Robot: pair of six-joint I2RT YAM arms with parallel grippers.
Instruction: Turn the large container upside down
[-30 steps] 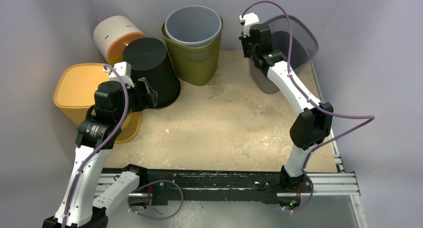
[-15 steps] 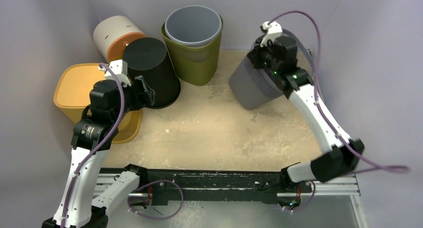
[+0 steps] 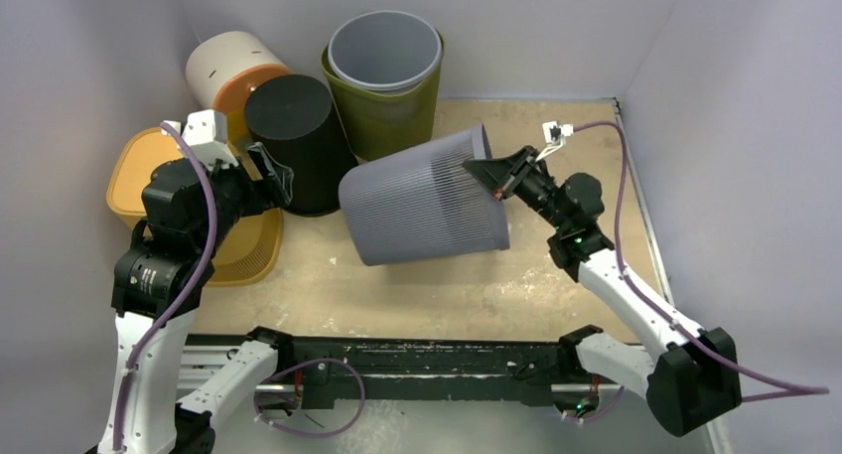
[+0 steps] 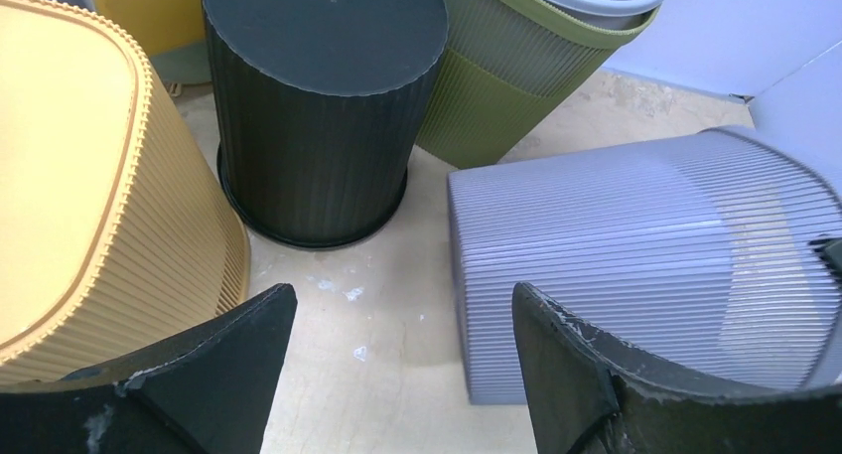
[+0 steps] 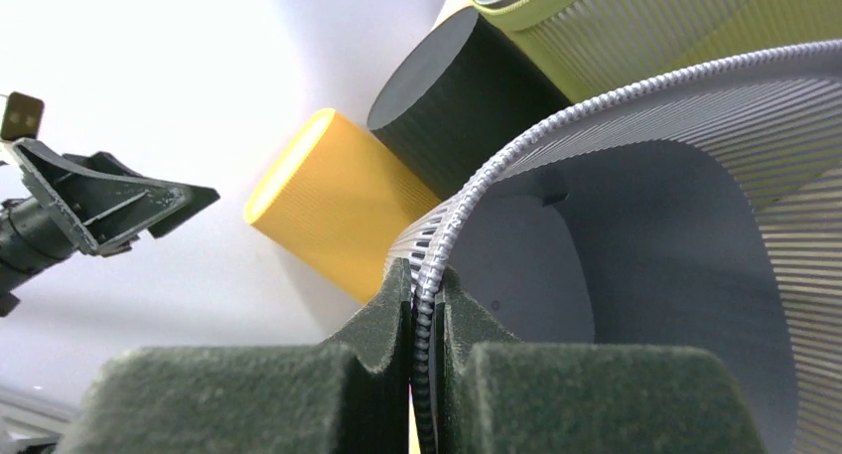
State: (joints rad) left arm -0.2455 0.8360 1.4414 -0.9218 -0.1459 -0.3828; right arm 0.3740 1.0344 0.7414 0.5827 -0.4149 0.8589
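Right gripper: clamped shut on the rim of the grey ribbed bin.
Grey ribbed bin: one, tipped on its side mid-table, mouth toward 3 o'clock, base toward 9 o'clock; its lower wall seems to rest on the table.
Left gripper: jaws spread wide, holding nothing, at 9 o'clock of the grey ribbed bin and apart from it.
Black bin: one, upside down, at 10 o'clock.
Olive bin: one, upright, at 12 o'clock.
Pale grey bin: one, nested inside the olive bin.
Yellow bin: one, upside down, at 9 o'clock.
White-and-orange container: one, far 10 o'clock, partly hidden, possibly lying over.
Count: six containers, two grippers.
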